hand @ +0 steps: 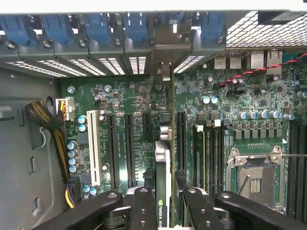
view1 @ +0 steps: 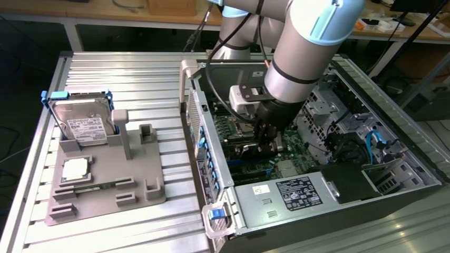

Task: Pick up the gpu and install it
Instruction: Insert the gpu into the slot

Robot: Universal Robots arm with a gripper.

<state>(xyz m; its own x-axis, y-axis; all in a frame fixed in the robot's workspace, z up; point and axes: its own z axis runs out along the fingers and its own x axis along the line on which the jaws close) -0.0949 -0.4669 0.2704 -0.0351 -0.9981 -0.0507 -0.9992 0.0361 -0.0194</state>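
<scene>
- The arm (view1: 309, 47) slopes down from the far side of the table into the open computer case (view1: 393, 158), its wrist pointing at the floor of the case.
- The gripper (view1: 267, 138) is deep inside, just above the motherboard (hand: 120, 96).
- Its two black fingers (hand: 144, 206) are clamped on the gpu (hand: 162, 163), one on each flat face.
- The wrist view shows the card edge-on, a thin upright strip with a green label, standing square to the board.
- The gpu sits among the long slots, with black expansion slots (hand: 128, 143) on one side and the memory slots (hand: 211, 153) on the other. Whether its edge is in a slot cannot be told.
- One end of the card points at the case's rear wall, under the row of blue clips (hand: 96, 26).
- A white slot (hand: 92, 148) and a braided cable bundle (hand: 45, 120) lie well apart from the card, and the bare processor socket (hand: 254, 177) lies beyond the memory slots.
- On the exterior view's left, outside the case, a grey holder (view1: 105, 179) carries a hard drive (view1: 84, 124) and a square chip (view1: 76, 168), well clear of the arm.
</scene>
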